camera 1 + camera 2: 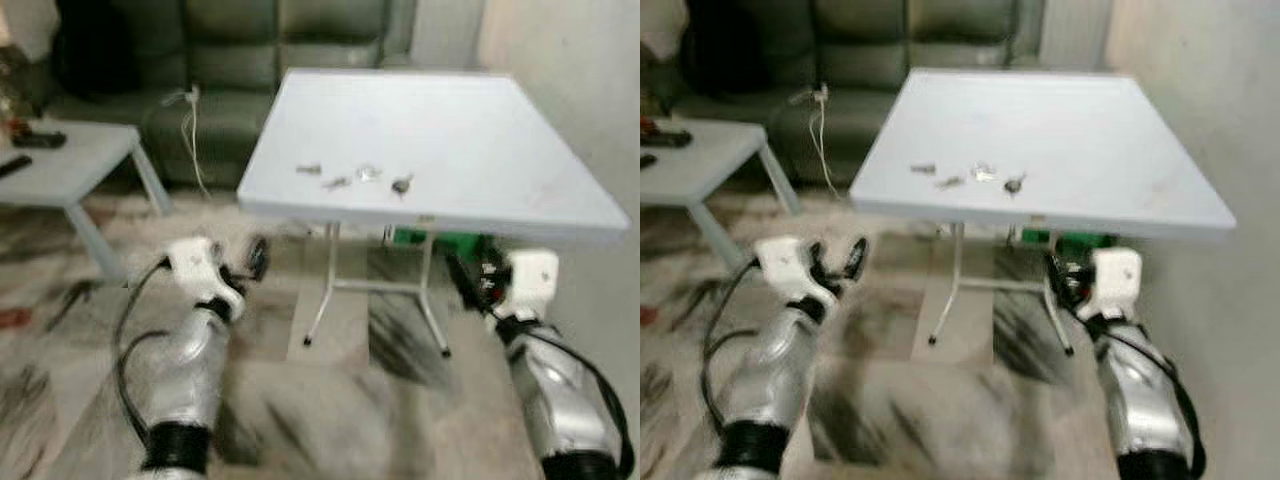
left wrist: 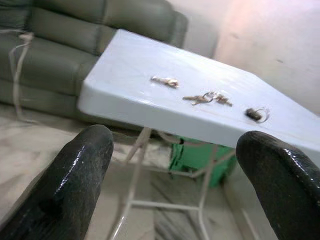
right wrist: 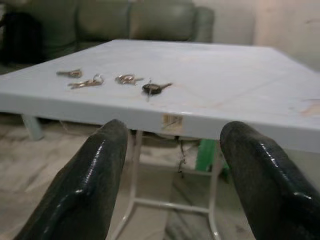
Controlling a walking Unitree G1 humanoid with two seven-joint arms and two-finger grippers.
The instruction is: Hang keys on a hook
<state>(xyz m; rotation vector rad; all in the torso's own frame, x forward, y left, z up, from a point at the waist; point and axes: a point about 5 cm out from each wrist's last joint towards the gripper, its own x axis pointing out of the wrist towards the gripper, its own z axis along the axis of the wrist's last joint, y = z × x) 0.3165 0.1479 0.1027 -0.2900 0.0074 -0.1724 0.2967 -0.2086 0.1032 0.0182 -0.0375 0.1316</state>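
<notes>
**Keys lie near the table's front edge, both grippers held in front**

The keys [image 1: 352,177] lie scattered in a short row on the white folding table [image 1: 470,120], close to its near edge. Nearest the camera, both silver arms reach forward in front of the table. The left gripper [image 1: 250,262] sits left of the table's front corner, with its two black fingers [image 2: 75,185] spread wide apart and nothing between them. The right gripper [image 1: 1058,280] hangs in front of the table's front edge, fingers [image 3: 90,180] likewise parted and empty. Among the keys, a dark-headed one [image 3: 154,88] lies rightmost, with paler ones [image 3: 86,82] to its left. Under the table stands something green [image 2: 192,160]. Beyond it is a dark green sofa [image 1: 250,50] with a pale cord [image 1: 188,130] hanging over its seat, and to the left a low white side table [image 1: 70,165].
</notes>
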